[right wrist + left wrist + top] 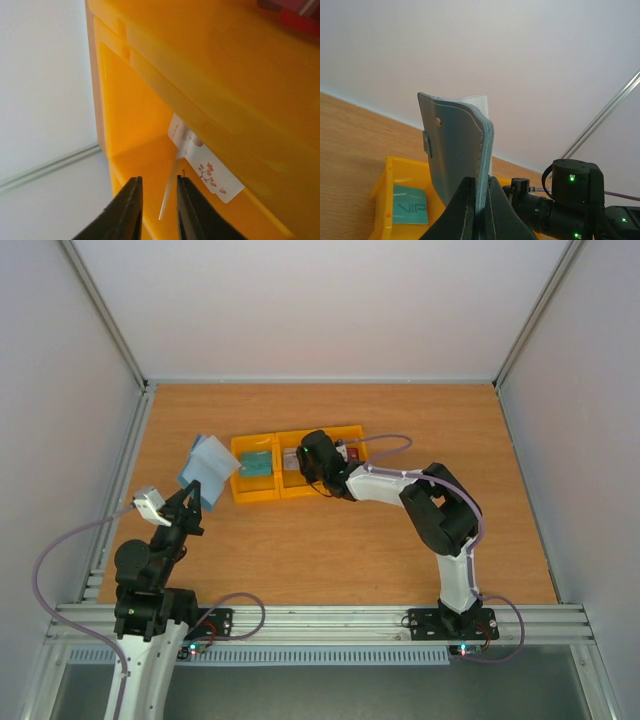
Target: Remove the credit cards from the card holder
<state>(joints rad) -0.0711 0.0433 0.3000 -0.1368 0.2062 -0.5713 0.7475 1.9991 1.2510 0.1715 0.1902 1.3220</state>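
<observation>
My left gripper [190, 502] [480, 182] is shut on the lower edge of the dusty-blue card holder [207, 472] [452, 150] and holds it upright above the table, left of the bins. A pale strip shows at its top edge. The teal-green card [257, 464] [410, 205] lies in the left yellow bin [240, 488] [382, 185]. My right gripper [312, 472] [159, 180] is open inside the middle bin [135, 120]. The whitish card [207, 170], with a pink blossom print, leans there, a second card's thin edge between the fingers with gaps on both sides. A red card [352, 452] [300, 17] lies in the right bin.
The yellow bins [355, 432] stand in a row at mid-table, left of centre. The right arm [440, 510] [570, 200] reaches over them from the right. Metal frame rails [110, 490] run along the table's left edge, close to my left gripper.
</observation>
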